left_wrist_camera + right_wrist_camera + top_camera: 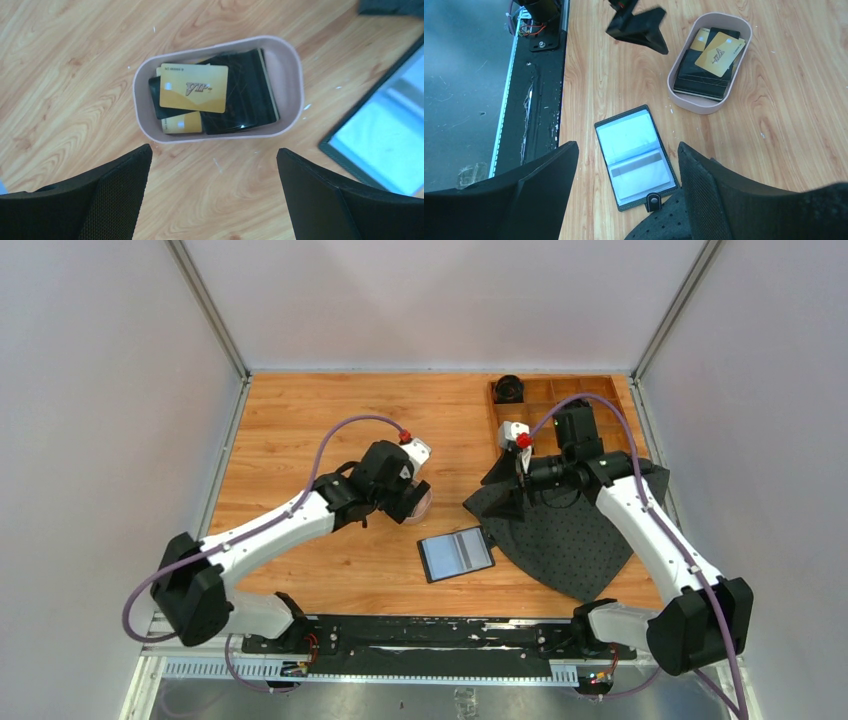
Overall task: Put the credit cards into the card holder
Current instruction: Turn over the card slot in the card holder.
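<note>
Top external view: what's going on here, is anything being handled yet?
Nothing is held. The left fingers hang open above the oval tray, where the credit cards lie stacked, a gold one on top. The right fingers stand open over the dark dotted cloth, and the card holder lies unfolded on the table beside the tray.

Bright, even light falls from overhead, and shadows on the wooden surface point(300, 420) are faint and soft. Glare whitens the card holder point(636, 155) sleeves. In the left wrist view, the fingers point(112, 200) at 7 and 5 o'clock are dark and slightly blurred, and the black credit cards point(240, 95) show small glints.
</note>
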